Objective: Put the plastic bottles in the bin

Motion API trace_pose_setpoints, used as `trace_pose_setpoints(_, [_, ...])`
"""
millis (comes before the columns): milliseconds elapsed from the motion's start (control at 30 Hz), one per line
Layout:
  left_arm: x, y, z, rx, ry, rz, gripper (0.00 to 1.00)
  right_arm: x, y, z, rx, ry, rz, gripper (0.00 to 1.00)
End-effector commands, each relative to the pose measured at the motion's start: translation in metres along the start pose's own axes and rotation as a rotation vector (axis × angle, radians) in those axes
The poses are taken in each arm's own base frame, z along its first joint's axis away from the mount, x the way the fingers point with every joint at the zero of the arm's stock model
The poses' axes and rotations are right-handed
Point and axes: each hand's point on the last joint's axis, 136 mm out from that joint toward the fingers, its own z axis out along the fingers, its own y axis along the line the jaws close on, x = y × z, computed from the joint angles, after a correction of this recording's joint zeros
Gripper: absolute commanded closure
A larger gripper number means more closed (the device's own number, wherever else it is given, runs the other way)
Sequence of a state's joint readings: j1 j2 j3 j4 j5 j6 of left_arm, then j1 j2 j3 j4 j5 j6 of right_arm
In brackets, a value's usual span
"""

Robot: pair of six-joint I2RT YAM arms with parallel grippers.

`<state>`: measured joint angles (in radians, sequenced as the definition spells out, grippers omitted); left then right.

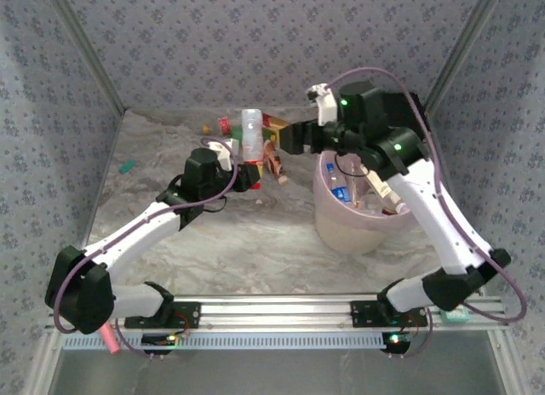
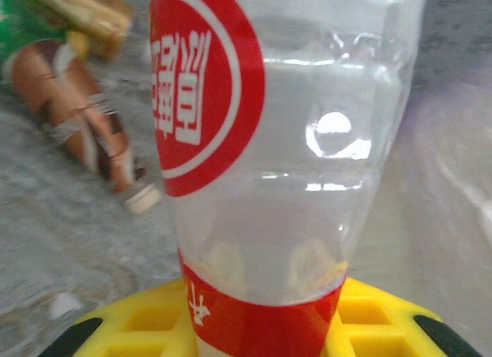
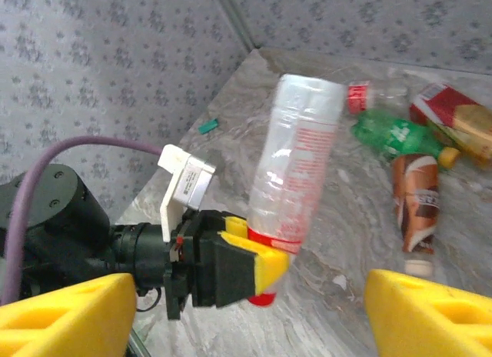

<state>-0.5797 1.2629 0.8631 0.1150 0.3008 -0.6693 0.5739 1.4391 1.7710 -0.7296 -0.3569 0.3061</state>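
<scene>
Transport step: left claw (image 3: pixel 257 261) grips clear red-label bottle (image 3: pixel 296 157) by cap end; right claw (image 1: pixel 289 140) wide, empty; next pass it to right claw, which grips its upper end

Soft, even overhead light; top view hazy, low contrast, faint shadows. Left wrist: white glare spots on clear red-labelled plastic bottle (image 2: pixel 307 218), bg blurred. Right wrist: near yellow pincer fingers (image 3: pixel 69 311) out of focus.

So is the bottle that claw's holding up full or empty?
Looks empty: the clear bottle in the left claw shows no liquid, just the background through its walls.
</scene>
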Motion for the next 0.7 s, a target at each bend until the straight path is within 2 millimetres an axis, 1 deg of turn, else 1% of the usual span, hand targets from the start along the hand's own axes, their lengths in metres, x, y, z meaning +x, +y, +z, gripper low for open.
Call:
trace_pose_setpoints(0, [-0.013, -0.041, -0.009, 0.195, -0.039, 0.074, 0.89, -0.010, 0.006, 0.019, -0.031, 0.005, -0.003, 0.16])
trace_pose_setpoints(67, [-0.015, -0.047, -0.011, 0.217, -0.048, 0.080, 0.89, -0.012, -0.004, 0.031, -0.013, 0.015, 0.034, 0.10])
trace_pose_setpoints(167, [-0.014, -0.054, -0.013, 0.237, -0.058, 0.100, 0.89, -0.018, -0.015, 0.046, -0.006, 0.008, 0.075, 0.08])
trace_pose_setpoints(233, [-0.013, -0.059, -0.013, 0.256, -0.056, 0.116, 0.89, -0.021, -0.016, 0.056, -0.029, 0.010, 0.092, 0.08])
trace_pose_setpoints(367, [-0.009, -0.066, -0.011, 0.280, -0.041, 0.136, 0.89, -0.020, -0.013, 0.079, -0.076, 0.044, 0.116, 0.10])
trace_pose_setpoints(500, [-0.008, -0.069, -0.009, 0.288, -0.035, 0.142, 0.89, -0.018, -0.017, 0.090, -0.085, 0.046, 0.139, 0.15])
trace_pose_setpoints(667, [-0.009, -0.071, -0.010, 0.296, -0.036, 0.144, 0.89, -0.017, -0.022, 0.095, -0.071, 0.050, 0.143, 0.31])
